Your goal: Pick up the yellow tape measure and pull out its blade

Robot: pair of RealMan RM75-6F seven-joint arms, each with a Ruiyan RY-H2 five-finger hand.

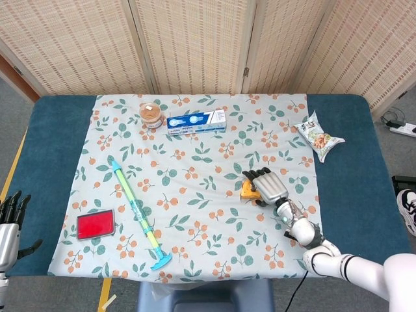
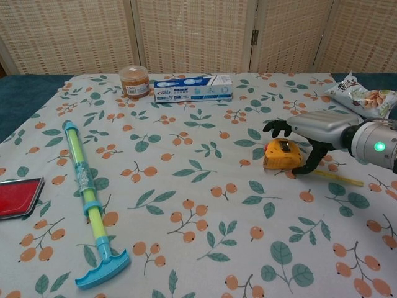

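The yellow tape measure lies on the floral cloth, right of the middle. A short length of its blade trails out to the right on the cloth. My right hand hovers right over it, fingers spread and curved above the case, thumb down by its right end. The case still rests on the cloth, and the hand covers its right part in the head view. My left hand hangs open off the table's lower left edge, holding nothing.
A blue-green pump toy and a red flat case lie at the left. At the back stand a toothpaste box and a small jar. A snack bag lies at the right, across the cloth's edge.
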